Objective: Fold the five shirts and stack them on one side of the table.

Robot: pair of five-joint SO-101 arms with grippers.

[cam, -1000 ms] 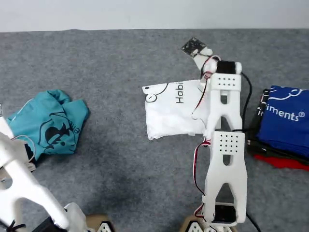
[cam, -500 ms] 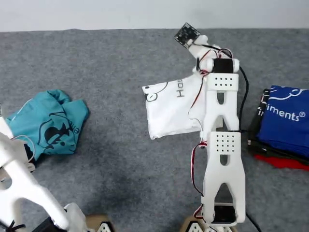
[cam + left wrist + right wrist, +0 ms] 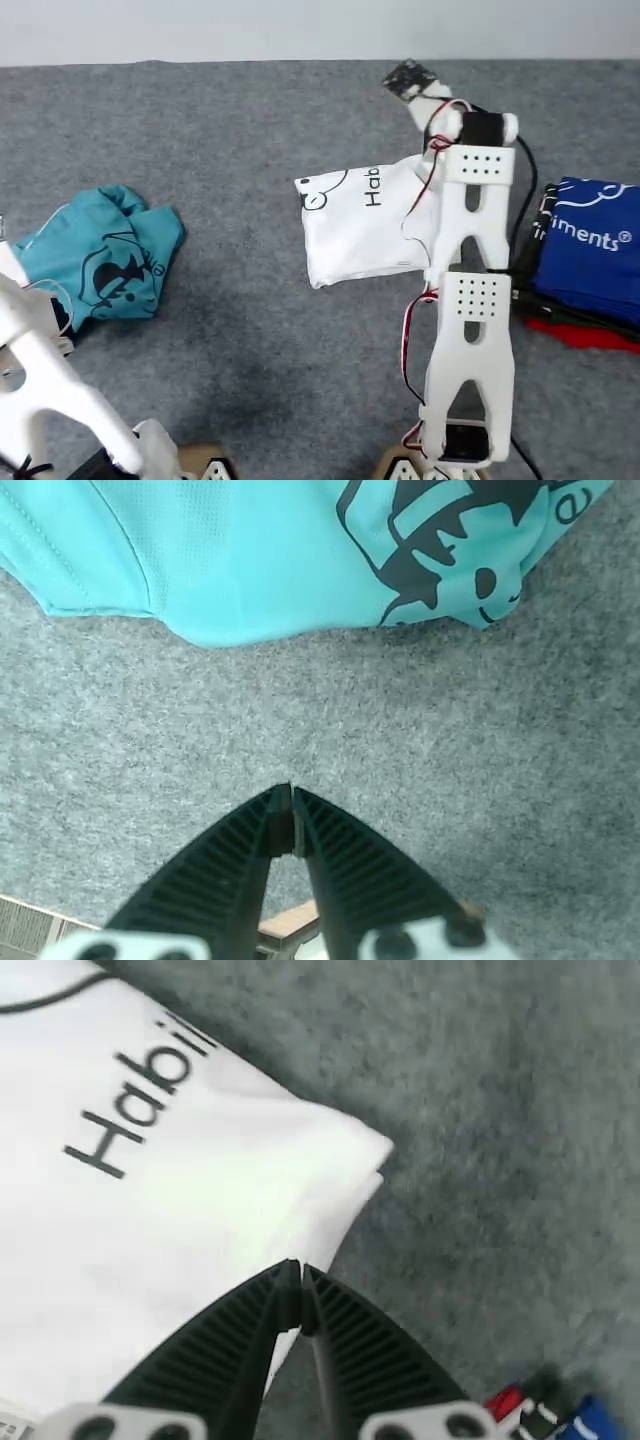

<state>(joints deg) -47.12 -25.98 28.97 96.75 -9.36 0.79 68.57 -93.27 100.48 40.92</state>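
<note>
Gripper of the right arm [image 3: 297, 1282]: jaws closed, tips over the folded white shirt's [image 3: 150, 1210] edge; whether cloth is pinched cannot be told. Left gripper [image 3: 292, 815]: jaws closed, holding nothing, over the grey table [image 3: 480, 760], crumpled teal shirt [image 3: 250, 550] just ahead of its tips. Blue shirt [image 3: 590, 245] lies apart, beside the right arm.

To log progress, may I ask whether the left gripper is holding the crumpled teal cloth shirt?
No, the left gripper is shut on nothing over the grey table covering, apart from the crumpled teal shirt.
</note>
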